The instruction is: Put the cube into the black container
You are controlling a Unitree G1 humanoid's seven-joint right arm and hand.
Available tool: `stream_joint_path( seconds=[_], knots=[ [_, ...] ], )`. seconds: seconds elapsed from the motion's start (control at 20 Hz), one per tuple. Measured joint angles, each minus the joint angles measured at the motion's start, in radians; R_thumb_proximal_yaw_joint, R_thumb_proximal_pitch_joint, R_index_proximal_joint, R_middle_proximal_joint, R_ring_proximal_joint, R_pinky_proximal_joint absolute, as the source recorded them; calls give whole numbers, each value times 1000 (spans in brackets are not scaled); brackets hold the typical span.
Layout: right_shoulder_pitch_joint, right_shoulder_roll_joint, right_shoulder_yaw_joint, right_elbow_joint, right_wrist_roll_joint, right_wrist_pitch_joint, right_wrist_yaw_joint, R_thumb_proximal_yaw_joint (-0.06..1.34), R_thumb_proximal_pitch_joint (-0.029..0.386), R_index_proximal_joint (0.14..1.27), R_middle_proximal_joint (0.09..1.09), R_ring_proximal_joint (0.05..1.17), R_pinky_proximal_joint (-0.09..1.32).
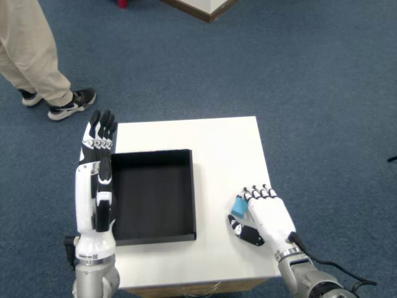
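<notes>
A small blue cube (239, 207) rests on the white table (214, 146) near its front right corner. My right hand (263, 216) lies over it, fingers nearly straight beside its right side and the black-tipped thumb just below it; the cube sits between thumb and fingers, still touching the table. The black container (152, 194), a shallow square tray, stands to the left of the cube, with nothing inside. The left hand (96, 171) is held flat and upright along the tray's left wall, fingers straight.
A person's legs and dark shoe (71, 102) stand on the blue carpet at the upper left, beyond the table. A wooden furniture corner (205, 7) shows at the top edge. A cable (338, 270) trails from my right wrist.
</notes>
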Motion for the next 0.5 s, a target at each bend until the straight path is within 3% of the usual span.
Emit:
stream_joint_path(
  seconds=[0.5],
  knots=[
    [8,-10,-33,-10,2,0,23,553,177,508,217,184,32]
  ],
)
